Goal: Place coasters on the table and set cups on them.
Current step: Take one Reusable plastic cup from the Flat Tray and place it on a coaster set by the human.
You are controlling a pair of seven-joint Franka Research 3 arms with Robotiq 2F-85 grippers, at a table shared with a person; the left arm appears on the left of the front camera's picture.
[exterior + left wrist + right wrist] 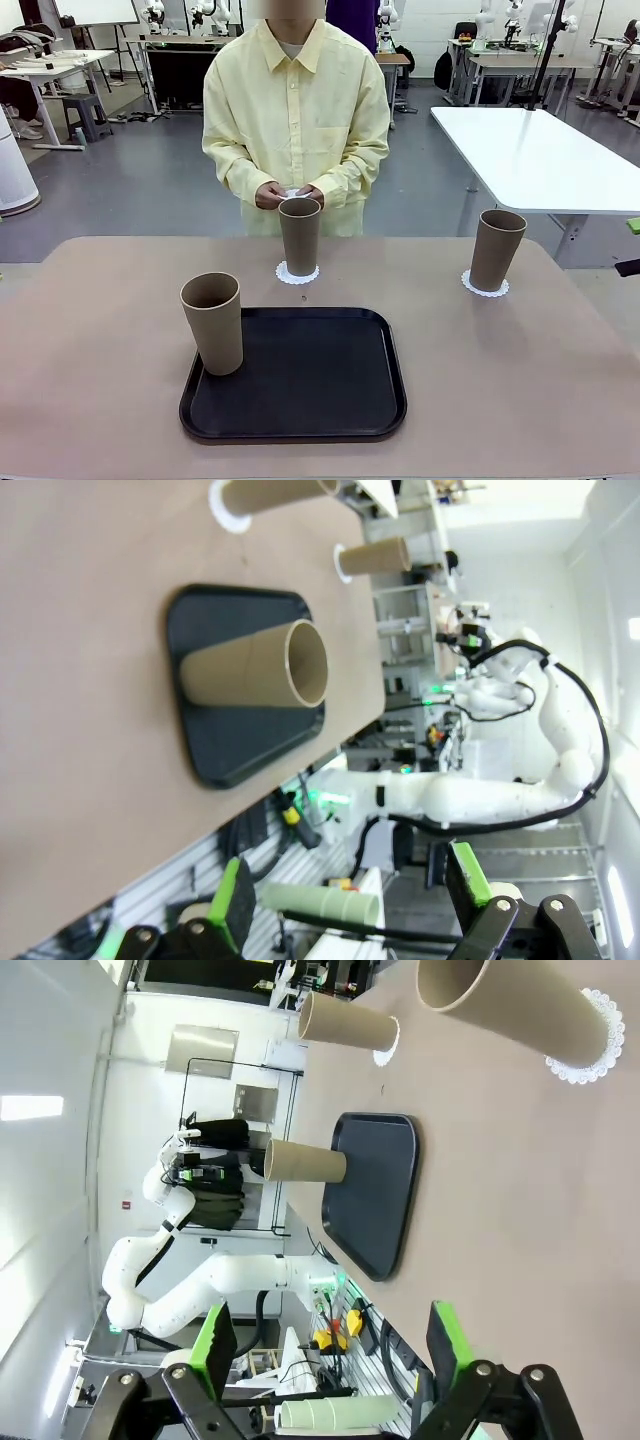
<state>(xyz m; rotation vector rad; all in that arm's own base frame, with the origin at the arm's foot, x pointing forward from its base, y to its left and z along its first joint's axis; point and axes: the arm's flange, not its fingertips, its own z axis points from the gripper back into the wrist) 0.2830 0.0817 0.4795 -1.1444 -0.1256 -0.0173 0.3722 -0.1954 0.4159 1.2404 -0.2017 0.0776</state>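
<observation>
While both end effectors stand back from the work area, I read the containers on the table (520, 400) as follows.

1. Black tray (320, 385): lies at the near centre of the table. It carries the tray cup (213, 322), which stands upright on the tray's left side. In the left wrist view, the open mouth of this cup shows only its bare inner wall.
2. Centre cup (299, 235): stands upright on the centre coaster (297, 274), just beyond the tray's far edge.
3. Right cup (497, 249): stands upright on the right coaster (485, 287), well apart from the tray, toward the far right of the table.

The person's hands (288, 195) are together at waist height, just behind the rim of the centre cup. They pinch a white coaster.

Left end effector (350, 890): the jaws are spread wide and the green pads (232, 900) have nothing between them. The wrist is rolled so that the table stands on edge in its view. It hangs back from the tray and touches nothing.

Right end effector (330, 1345): the jaws are likewise spread wide and hold nothing. The wrist is rolled sideways and is held back from all three cups.
</observation>
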